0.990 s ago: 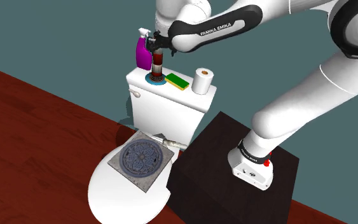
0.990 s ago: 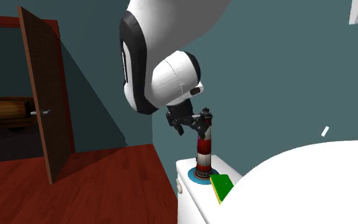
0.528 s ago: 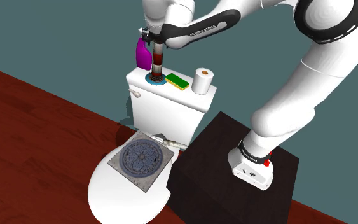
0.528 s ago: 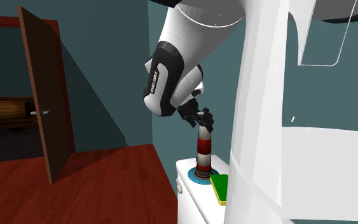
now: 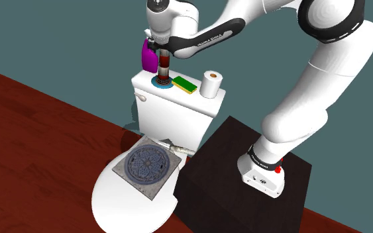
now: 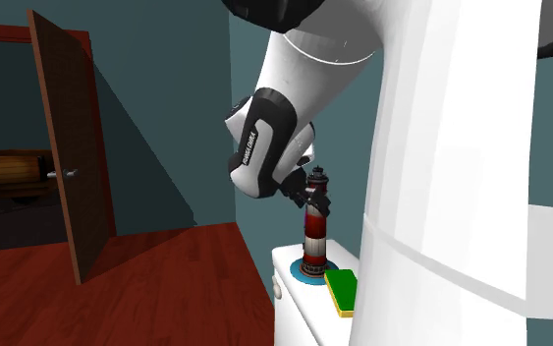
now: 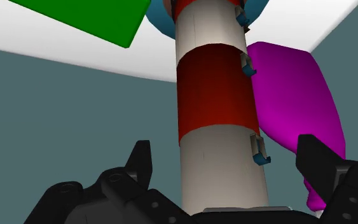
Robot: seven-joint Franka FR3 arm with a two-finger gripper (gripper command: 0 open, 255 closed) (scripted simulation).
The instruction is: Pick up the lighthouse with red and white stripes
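While the lighthouse point(image 7: 212, 108) stands upright on its round blue base point(image 5: 162, 83) on top of the white toilet tank point(image 5: 171, 112), the black gripper point(image 7: 224, 143) sits around its upper part with the jaws spread wide. The red and white banded tower runs up the middle of the gap. Each of the two fingers point(image 7: 141, 162) stands clear of it, so nothing is pinched.

A purple spray bottle point(image 7: 295, 108) stands on the tank just outside one finger, close beside the lighthouse. A green sponge point(image 7: 82, 16) lies flat on the tank top beyond the fingertips, toward the other finger's side. Farther out on that same side, a roll of toilet paper point(image 5: 211, 84) stands upright near the tank's end.

Well below the jaws, the white toilet lid point(image 5: 112, 198) carries a grey square slab point(image 5: 146, 165) with a round pattern on it. The arm's dark stand point(image 5: 244, 179) sits just beside the toilet. In the second exterior view a brown door point(image 6: 68, 147) stands open, well apart from the gripper, across a red-brown floor point(image 6: 166, 265).
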